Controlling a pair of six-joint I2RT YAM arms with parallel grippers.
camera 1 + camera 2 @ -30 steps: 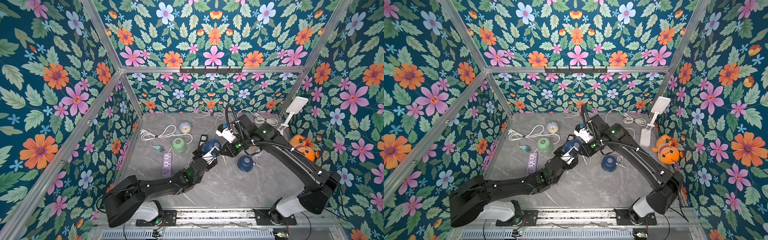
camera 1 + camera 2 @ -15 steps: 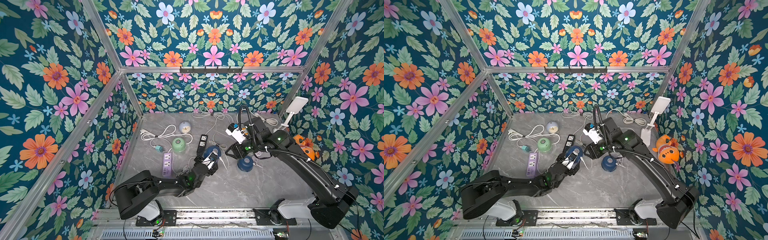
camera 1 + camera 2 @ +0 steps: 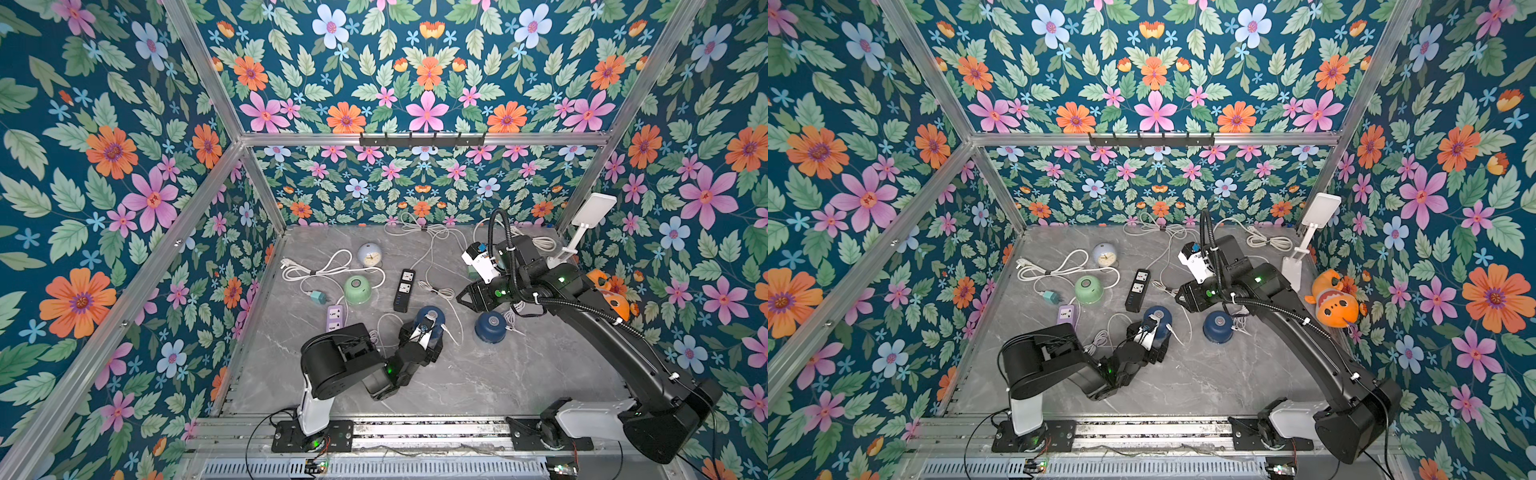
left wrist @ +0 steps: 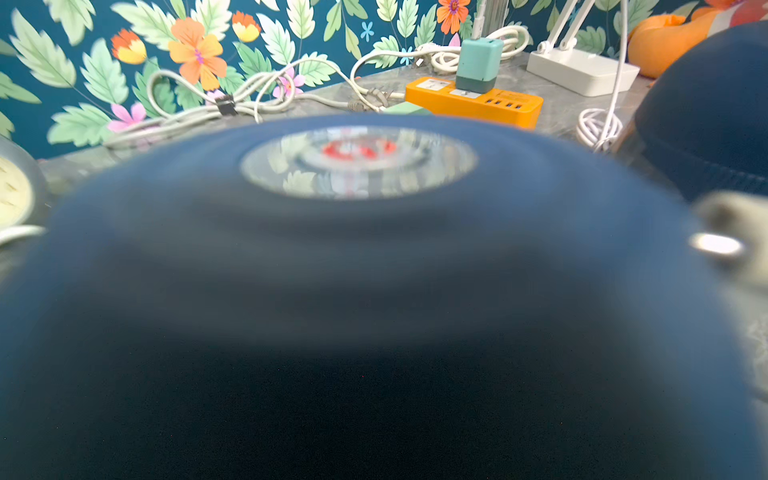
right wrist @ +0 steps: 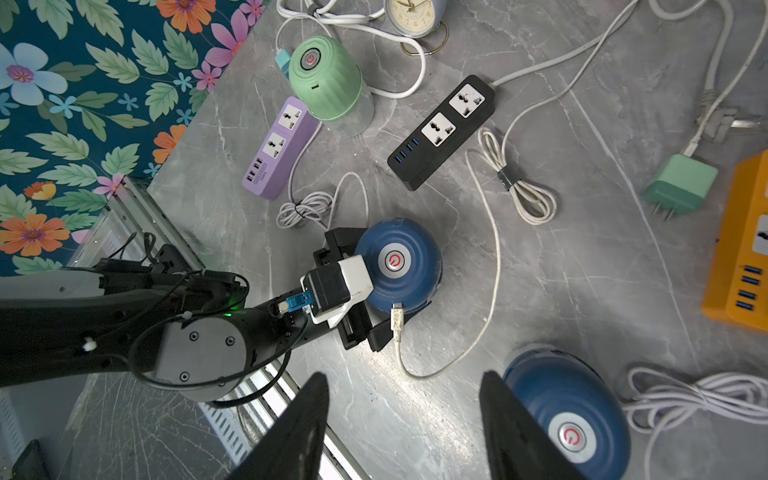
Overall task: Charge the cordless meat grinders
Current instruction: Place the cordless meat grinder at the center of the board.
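Note:
A navy meat grinder (image 3: pixel 430 318) sits mid-table with my left gripper (image 3: pixel 427 332) shut on its sides; it fills the left wrist view (image 4: pixel 374 270). A white cable plug (image 5: pixel 397 318) is stuck in this dome's side. My right gripper (image 5: pixel 401 378) hangs open above the table with nothing between its fingers, between this dome and the second navy grinder (image 3: pixel 491 327), which also shows in the right wrist view (image 5: pixel 569 419). The mint green grinder (image 3: pixel 357 289) stands further back left, apart from both grippers.
A black power strip (image 3: pixel 404 290) and a purple one (image 3: pixel 336 316) lie near the green dome. An orange strip (image 5: pixel 744 249), green adapter (image 5: pixel 681 183), clock (image 3: pixel 369 254), white lamp (image 3: pixel 582 232), orange plush toy (image 3: pixel 1335 303) and loose white cables ring the back and right.
My right gripper has opened and pulled back to the right, away from the middle navy grinder. My left arm has drawn that grinder toward the front of the table.

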